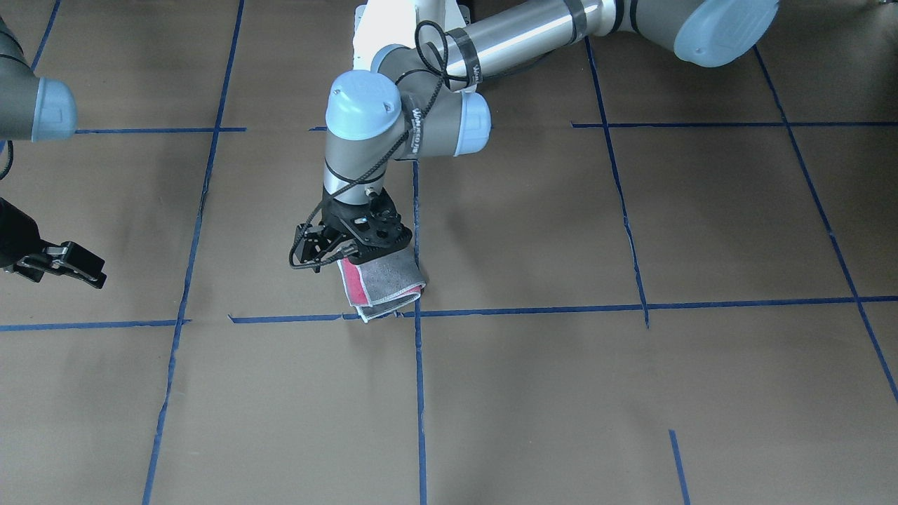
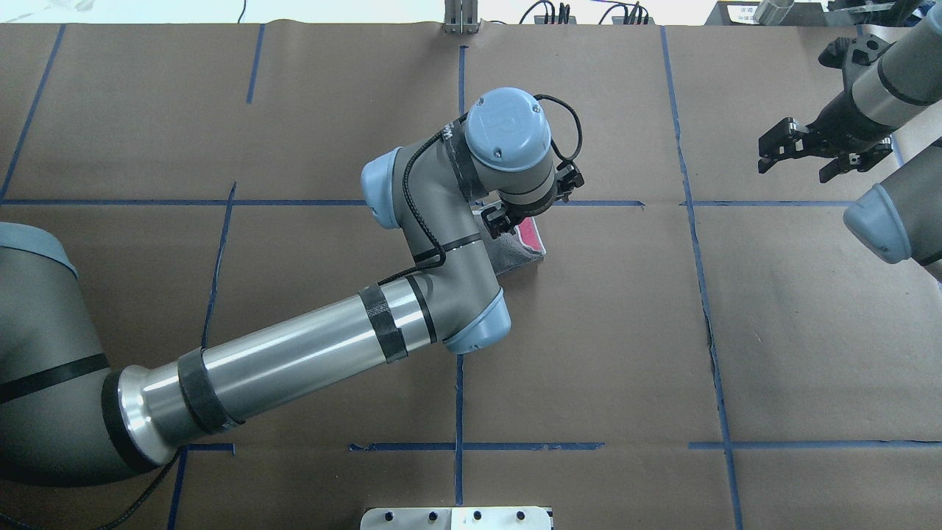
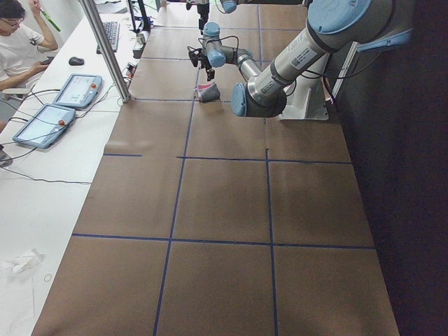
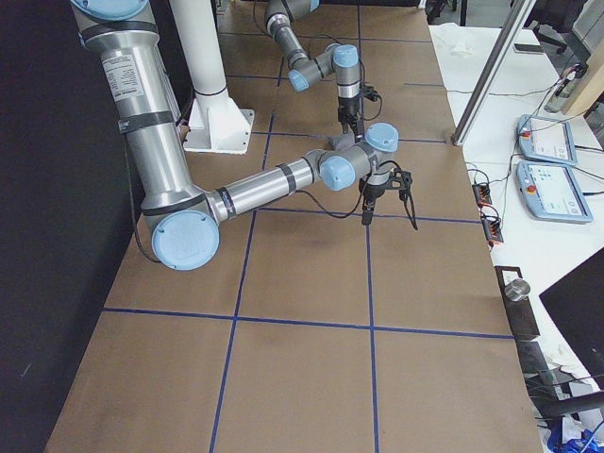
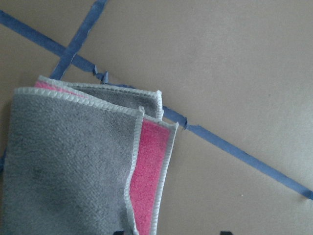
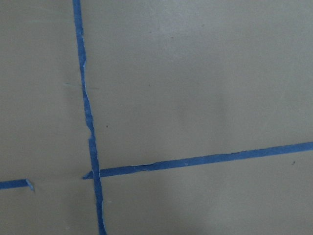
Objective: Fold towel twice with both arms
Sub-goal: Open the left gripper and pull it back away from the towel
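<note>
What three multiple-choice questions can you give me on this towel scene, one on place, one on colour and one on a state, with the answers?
1. Where is the towel?
A) inside a box
B) under the left claw, at a blue tape crossing
C) on a chair

2. Which colours show on the towel?
A) grey and pink
B) green and yellow
C) all black

3. How is the right claw?
A) shut on the towel
B) open and empty
C) holding a cup

Answers:
1 B: the front-facing view shows it just below that claw, beside the crossing.
2 A: a grey face lies over pink, with a whitish border.
3 B: its fingers are spread, far from the towel.
</note>
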You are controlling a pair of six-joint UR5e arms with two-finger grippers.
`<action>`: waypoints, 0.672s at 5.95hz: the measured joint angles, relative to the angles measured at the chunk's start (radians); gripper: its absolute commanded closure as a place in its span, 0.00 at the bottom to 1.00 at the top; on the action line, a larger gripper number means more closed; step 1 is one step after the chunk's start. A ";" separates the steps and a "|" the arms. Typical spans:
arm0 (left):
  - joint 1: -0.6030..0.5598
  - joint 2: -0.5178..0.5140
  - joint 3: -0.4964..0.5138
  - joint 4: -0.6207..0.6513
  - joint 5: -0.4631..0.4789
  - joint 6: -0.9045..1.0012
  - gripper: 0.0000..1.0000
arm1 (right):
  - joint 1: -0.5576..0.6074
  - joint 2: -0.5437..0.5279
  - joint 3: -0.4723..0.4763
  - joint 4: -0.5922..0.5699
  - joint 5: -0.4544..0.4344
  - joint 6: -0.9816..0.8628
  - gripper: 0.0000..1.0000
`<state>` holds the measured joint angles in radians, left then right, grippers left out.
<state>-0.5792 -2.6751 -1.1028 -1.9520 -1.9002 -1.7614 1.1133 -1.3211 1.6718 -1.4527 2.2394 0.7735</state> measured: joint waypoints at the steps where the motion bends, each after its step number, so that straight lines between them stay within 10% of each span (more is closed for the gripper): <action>1: -0.055 0.086 -0.101 0.038 -0.084 0.042 0.00 | 0.026 -0.026 0.005 0.001 0.002 -0.078 0.00; 4: -0.188 0.499 -0.648 0.333 -0.145 0.462 0.00 | 0.178 -0.142 0.006 -0.008 0.014 -0.401 0.00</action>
<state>-0.7676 -2.1759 -1.7508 -1.6194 -2.0452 -1.2992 1.2912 -1.4635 1.6777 -1.4607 2.2537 0.3725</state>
